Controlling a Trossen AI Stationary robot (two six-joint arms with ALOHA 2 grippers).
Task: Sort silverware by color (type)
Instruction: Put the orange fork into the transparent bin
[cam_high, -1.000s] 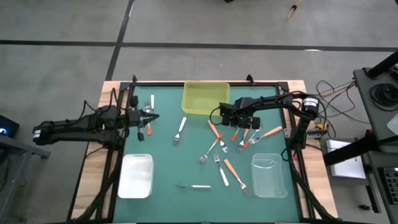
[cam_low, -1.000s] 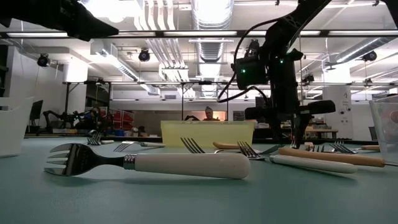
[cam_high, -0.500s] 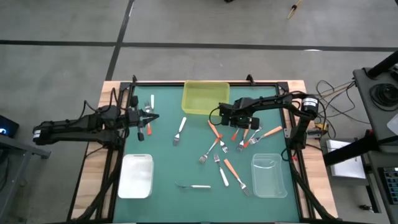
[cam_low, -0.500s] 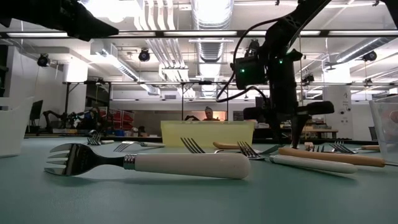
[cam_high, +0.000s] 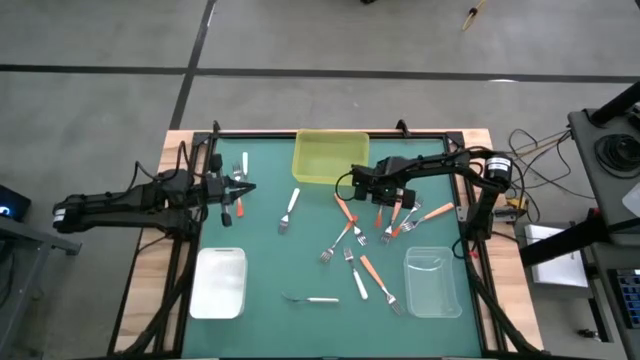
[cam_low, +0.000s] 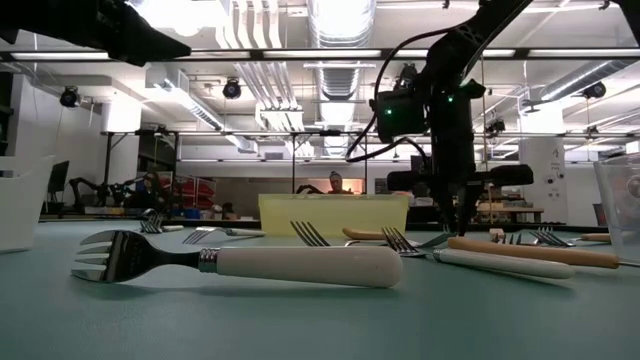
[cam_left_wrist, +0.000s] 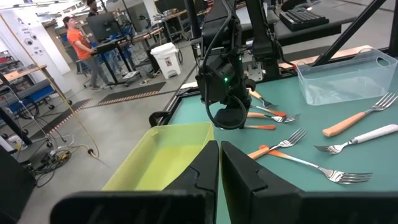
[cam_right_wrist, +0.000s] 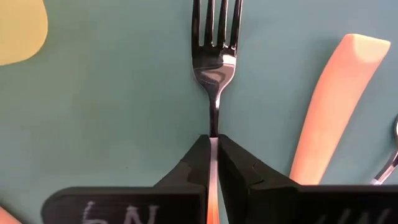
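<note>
Forks lie scattered, apparently between three bins.

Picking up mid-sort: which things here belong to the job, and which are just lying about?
Job:
- forks scattered on the mat
- yellow bin, white bin, clear bin
- right claw, shut on a fork

Lying about:
- cables beside the table
</note>
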